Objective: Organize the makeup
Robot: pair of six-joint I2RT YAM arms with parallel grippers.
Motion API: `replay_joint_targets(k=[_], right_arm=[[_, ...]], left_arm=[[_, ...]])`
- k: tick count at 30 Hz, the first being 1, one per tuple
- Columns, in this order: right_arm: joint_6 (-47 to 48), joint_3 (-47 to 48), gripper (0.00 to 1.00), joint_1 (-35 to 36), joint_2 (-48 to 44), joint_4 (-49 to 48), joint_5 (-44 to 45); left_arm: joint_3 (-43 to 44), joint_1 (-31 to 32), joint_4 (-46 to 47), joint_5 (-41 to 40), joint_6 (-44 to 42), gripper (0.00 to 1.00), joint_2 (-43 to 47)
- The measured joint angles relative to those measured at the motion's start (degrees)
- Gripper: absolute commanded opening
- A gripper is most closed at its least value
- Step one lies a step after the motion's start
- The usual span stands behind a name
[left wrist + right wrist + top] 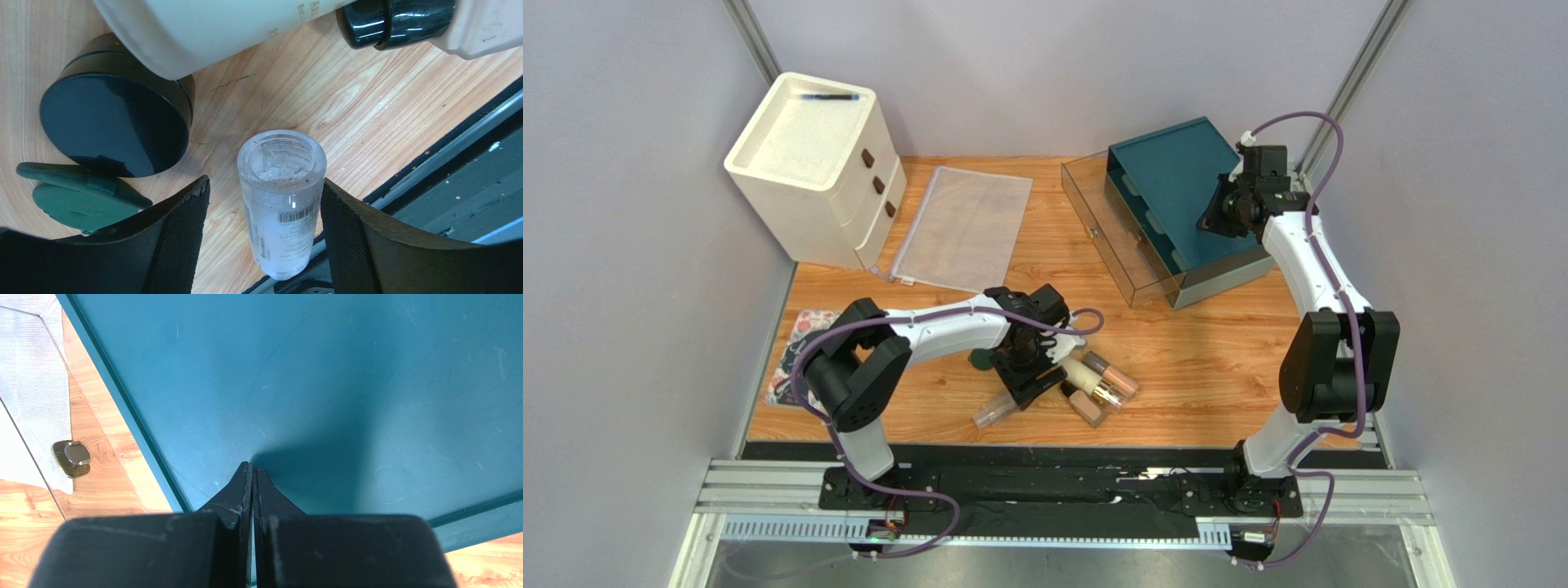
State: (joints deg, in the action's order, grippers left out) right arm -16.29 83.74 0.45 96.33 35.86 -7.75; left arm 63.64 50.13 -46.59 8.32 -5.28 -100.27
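Right now the clear bottle lies on its side on the wooden counter, close to the near edge. We see it between the jaws of the left gripper, which stand apart, one on each side. A strip of wood shows between the bottle and one jaw; the other jaw is just beside it, and we cannot tell whether it touches.

Just past the bottle sits a black round compact, with a dark green puff beside it. A cream tube lies across the compact's far edge. Next to the tube we see a pinkish-beige bottle with a glossy black cap.

From above, this cluster lies at the counter's near middle, under the left gripper.

Far right, the right gripper hangs over a teal drawer box, jaws pressed together and holding nothing. A clear acrylic case fronts the box. A zip pouch, a white drawer unit and an illustrated book lie to the left.
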Motion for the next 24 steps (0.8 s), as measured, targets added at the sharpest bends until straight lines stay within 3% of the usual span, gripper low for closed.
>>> replay_joint_targets(k=[2, 4, 5, 7, 9, 10, 20, 24], right_arm=[[0.0, 0.1, 0.00, 0.0, 0.0, 0.1, 0.0], [0.0, 0.2, 0.00, 0.0, 0.0, 0.2, 0.1], [0.0, 0.3, 0.00, 0.0, 0.1, 0.3, 0.1], [0.0, 0.6, 0.00, 0.0, 0.3, 0.5, 0.1], [0.0, 1.0, 0.00, 0.0, 0.6, 1.0, 0.1], [0.0, 1.2, 0.00, 0.0, 0.7, 1.2, 0.1], [-0.2, 2.2, 0.00, 0.0, 1.4, 2.3, -0.1], [-0.3, 2.7, 0.00, 0.0, 1.8, 2.8, -0.3]], left_arm=[[-0.4, 0.6, 0.5, -0.9, 0.3, 0.68, -0.2], [-0.7, 1.3, 0.9, -1.5, 0.7, 0.57, -0.2], [-0.7, 1.6, 1.0, -1.7, 1.0, 0.41, -0.3], [-0.7, 2.1, 1.2, -1.9, 2.0, 0.27, -0.8], [-0.5, 2.8, 1.0, -2.3, 2.5, 0.04, -1.0], [-0.5, 3.1, 1.0, -2.5, 3.0, 0.00, -1.1], [0.8, 4.6, -0.5, -4.1, 6.7, 0.00, -1.5], [5.4, 4.7, -4.2, -5.5, 8.0, 0.00, 0.7]])
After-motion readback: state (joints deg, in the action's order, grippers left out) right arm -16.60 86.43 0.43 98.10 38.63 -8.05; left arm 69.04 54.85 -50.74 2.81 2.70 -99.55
